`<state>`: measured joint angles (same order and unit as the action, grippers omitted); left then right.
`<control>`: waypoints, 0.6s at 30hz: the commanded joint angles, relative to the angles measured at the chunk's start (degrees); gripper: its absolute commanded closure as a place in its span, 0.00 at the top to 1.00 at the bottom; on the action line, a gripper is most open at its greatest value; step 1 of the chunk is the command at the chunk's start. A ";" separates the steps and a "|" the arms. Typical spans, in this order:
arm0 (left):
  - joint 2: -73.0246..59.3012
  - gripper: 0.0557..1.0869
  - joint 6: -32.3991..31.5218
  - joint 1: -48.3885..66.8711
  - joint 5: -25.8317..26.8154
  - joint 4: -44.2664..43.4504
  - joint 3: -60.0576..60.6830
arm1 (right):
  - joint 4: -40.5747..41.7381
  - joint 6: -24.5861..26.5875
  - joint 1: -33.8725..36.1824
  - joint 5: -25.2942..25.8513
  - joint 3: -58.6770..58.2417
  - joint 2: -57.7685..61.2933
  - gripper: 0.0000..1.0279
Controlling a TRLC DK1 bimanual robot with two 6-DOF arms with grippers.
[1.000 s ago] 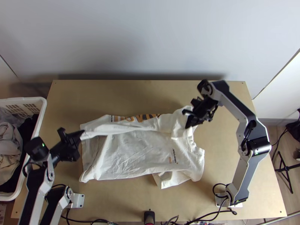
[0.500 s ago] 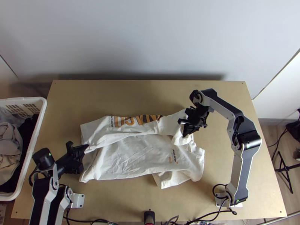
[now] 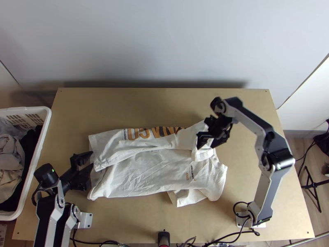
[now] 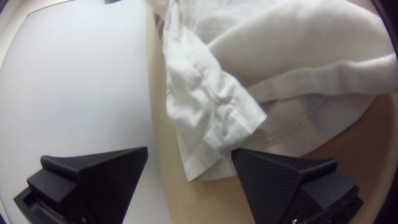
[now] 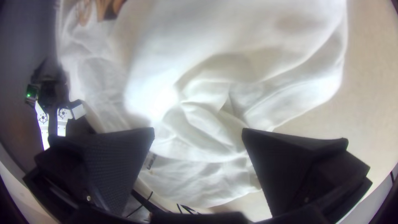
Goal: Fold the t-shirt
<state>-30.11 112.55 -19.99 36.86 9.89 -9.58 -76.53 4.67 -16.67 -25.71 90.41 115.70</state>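
The t-shirt (image 3: pixel 144 177) lies across the middle of the table (image 3: pixel 160 103), a gripper at either end. The left gripper (image 3: pixel 91 159), at the shirt's 9 o'clock, has its fingers spread wide, nothing gripped between them; perhaps one tip brushes the cloth, but that is hard to make out. The right gripper (image 3: pixel 205 147) is at the shirt's 2 o'clock, over a loose white fold, its fingers also well apart and holding nothing.

Out from there, the shirt's 12 o'clock side is folded loosely over toward 6, with big orange and dark lettering (image 3: pixel 154 132) along its far edge. A small print (image 3: pixel 189 173) sits toward 4 o'clock, and a sleeve (image 3: pixel 185 198) sticks out at 5. Farther off, at the table's 9 o'clock, stands a white basket (image 3: pixel 28 109) of rumpled grey and black cloth (image 3: pixel 8 152). Black cables (image 3: pixel 230 236) run along the table's 5 o'clock edge.
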 commanded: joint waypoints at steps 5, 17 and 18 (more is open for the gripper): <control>-7.69 0.96 -0.23 -5.68 0.05 -5.67 -7.38 | -5.12 1.31 6.91 -0.30 7.32 -7.07 0.97; 3.30 0.96 -14.55 -4.01 3.30 10.68 -17.75 | -6.00 -0.62 1.29 -1.00 -2.78 -18.14 0.96; 5.23 0.96 -15.08 -3.65 3.48 13.49 -17.49 | -5.91 -0.54 0.58 -1.00 -4.19 -18.40 0.96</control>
<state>-32.40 106.13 -24.93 38.04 9.76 -21.52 -82.06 4.54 -12.14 -26.35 93.43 102.83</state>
